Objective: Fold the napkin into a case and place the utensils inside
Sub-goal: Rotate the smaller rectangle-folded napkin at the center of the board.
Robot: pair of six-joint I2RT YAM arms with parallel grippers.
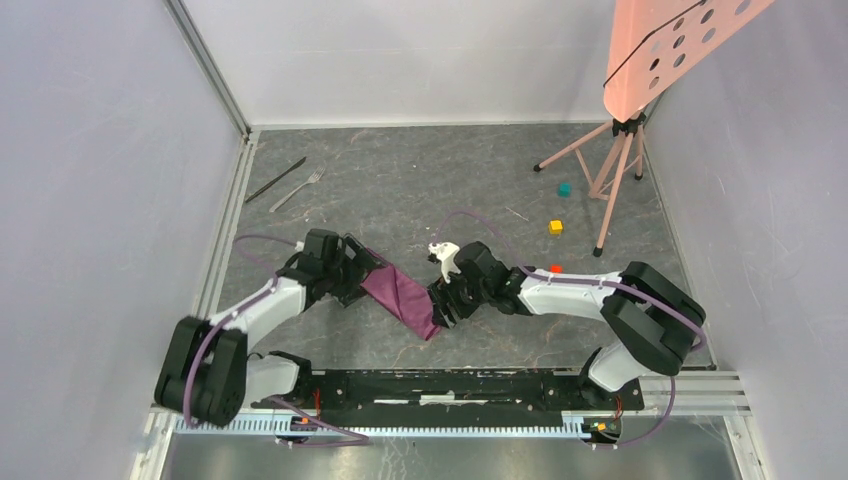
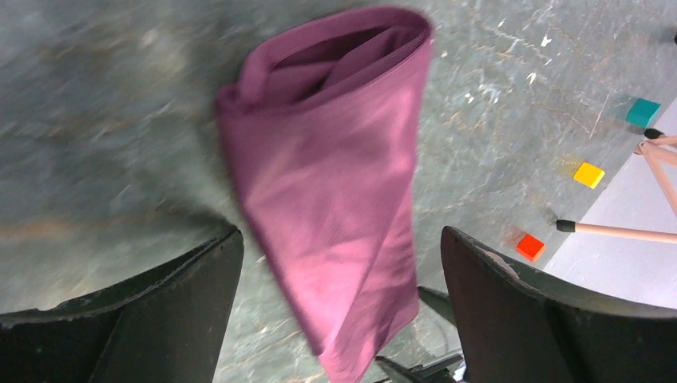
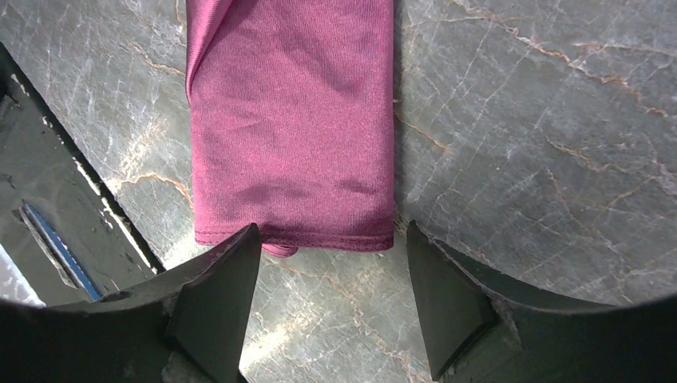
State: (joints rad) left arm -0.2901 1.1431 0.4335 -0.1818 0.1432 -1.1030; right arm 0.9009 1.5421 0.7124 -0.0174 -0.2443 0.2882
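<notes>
Your napkin (image 1: 400,292) lies folded into a narrow layered case (image 3: 295,120) between the two pincers; the left gripper (image 2: 342,233) and right gripper (image 3: 331,230) both stand released, grasping nothing; the fork (image 1: 298,190) and knife (image 1: 276,180) lie well apart at far left, so you have yet to tuck them inside.

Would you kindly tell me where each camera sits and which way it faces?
Top external: above and behind the robot, looking down on the table; left arm and right arm show.
Left wrist: on the left arm, facing the napkin; open left gripper in frame.
Right wrist: on the right arm, looking down at the napkin's hem; open right gripper in frame.
Shared: all see the napkin.
</notes>
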